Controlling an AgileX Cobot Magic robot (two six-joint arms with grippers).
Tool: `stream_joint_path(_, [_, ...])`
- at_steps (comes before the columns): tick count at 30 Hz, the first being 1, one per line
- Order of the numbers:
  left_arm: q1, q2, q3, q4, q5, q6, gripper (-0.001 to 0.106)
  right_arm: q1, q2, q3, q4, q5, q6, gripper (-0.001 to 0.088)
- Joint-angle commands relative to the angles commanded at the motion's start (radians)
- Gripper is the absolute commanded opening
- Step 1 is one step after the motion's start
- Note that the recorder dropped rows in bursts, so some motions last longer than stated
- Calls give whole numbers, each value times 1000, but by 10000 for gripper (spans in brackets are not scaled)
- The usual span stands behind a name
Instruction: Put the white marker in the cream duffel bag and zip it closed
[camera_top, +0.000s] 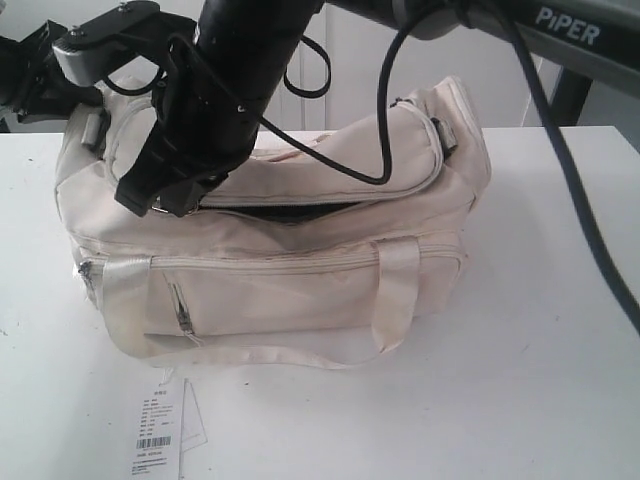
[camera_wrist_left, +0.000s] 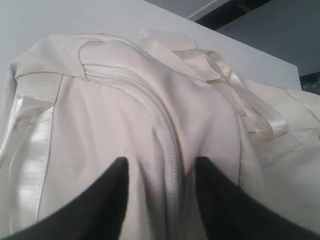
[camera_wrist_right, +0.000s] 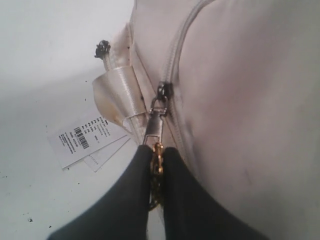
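Paper tag (camera_top: 155, 430) sits lower left, nearest. Cream duffel bag (camera_top: 300, 270) is at ctr on the table (camera_top: 540, 380). It's soft and floppy, prob. bunches if tugged. Top zip shows a dark slit. Right gripper (camera_wrist_right: 157, 150) is pinched on the metal zipper pull (camera_wrist_right: 156, 120), the best hold pt. Left gripper (camera_wrist_left: 160, 167) is spread astride the zip seam and could brace the fabric. White marker not seen, maybe inside.

The arm (camera_top: 572, 30) reads "PiPER"; the paper tag's (camera_top: 152, 428) small print seems too blurred to read.
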Motion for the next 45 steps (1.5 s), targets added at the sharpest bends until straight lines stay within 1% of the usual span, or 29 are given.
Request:
stream_joint_path(1, [12, -9, 0, 0, 0, 0, 730, 0, 0, 0, 0, 0, 0, 0])
stream_joint_path(3, [47, -30, 0, 2, 10, -5, 737, 0, 0, 0, 0, 0, 0, 0])
stream_joint_path(6, [91, -77, 0, 10, 64, -5, 723, 0, 0, 0, 0, 0, 0, 0])
stream_joint_path(9, [108, -156, 32, 10, 98, 14, 685, 0, 0, 0, 0, 0, 0, 0])
stream_joint_path(11, [101, -222, 81, 10, 101, 54, 664, 0, 0, 0, 0, 0, -5, 0])
stream_joint_path(15, [69, -352, 218, 17, 76, 84, 658, 0, 0, 0, 0, 0, -7, 0])
stream_joint_path(16, [60, -393, 267, 28, 61, 86, 658, 0, 0, 0, 0, 0, -7, 0])
stream_joint_path(18, [52, -447, 337, 34, 31, 86, 658, 0, 0, 0, 0, 0, -7, 0])
stream_joint_path(19, [47, -487, 389, 34, 7, 86, 658, 0, 0, 0, 0, 0, -7, 0])
stream_joint_path(23, [45, -595, 548, 36, -65, 82, 658, 0, 0, 0, 0, 0, -7, 0])
stream_joint_path(25, [45, -643, 627, 3, -98, 79, 658, 0, 0, 0, 0, 0, -7, 0])
stream_joint_path(27, [45, -680, 703, -60, -120, 79, 658, 0, 0, 0, 0, 0, -7, 0])
stream_joint_path(32, [43, -718, 836, -132, -172, 117, 658, 0, 0, 0, 4, 0, -7, 0])
stream_joint_path(35, [12, -718, 895, -146, -237, 123, 658, 0, 0, 0, 6, 0, -7, 0])
stream_joint_path(38, [-33, -718, 927, -148, -300, 164, 658, 2, 0, 0, 17, 0, -7, 0])
stream_joint_path(45, [-105, -716, 937, -166, -369, 169, 658, 2, 0, 0, 23, 0, -7, 0])
